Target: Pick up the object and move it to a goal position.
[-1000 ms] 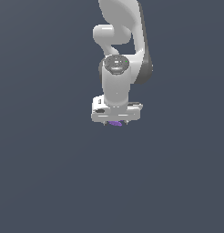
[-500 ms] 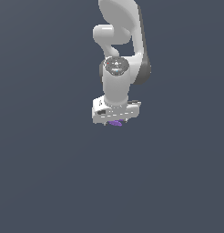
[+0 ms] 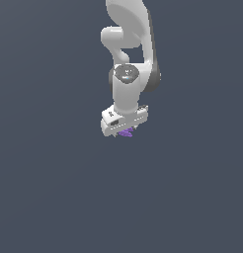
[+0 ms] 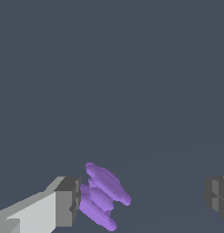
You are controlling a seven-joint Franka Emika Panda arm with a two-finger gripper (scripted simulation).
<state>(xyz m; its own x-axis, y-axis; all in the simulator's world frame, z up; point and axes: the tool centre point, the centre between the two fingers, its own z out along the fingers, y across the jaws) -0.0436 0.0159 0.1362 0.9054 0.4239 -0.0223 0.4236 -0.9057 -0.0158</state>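
Under the white arm [image 3: 127, 59], in the exterior view, I see my claw [image 3: 124, 129] pointing down over a plain dark gray bench [image 3: 54, 188]. From this side the arm comes in from the top edge, bends once, and ends in a wide white block where the claw sits. A small bit of purple peeks out just below that block. That is the object [image 3: 126, 132], and most of it is hidden by the claw in this view. My wrist view shows it better. The object [image 4: 101, 195] looks like a few thin purple plates stacked side by side and tilted. I cannot tell what kind of thing it is. One finger [image 4: 66, 201] of the claw, white with a dark gray pad, is right beside the object and looks like it touches it. The other finger [image 4: 216, 196] is far off at the other side of the picture, well apart from the object. So the claw is spread wide and is not squeezing anything. The object sits between the two fingers, but much closer to one than the other. I cannot tell if the object rests on the bench or hangs a little above it.
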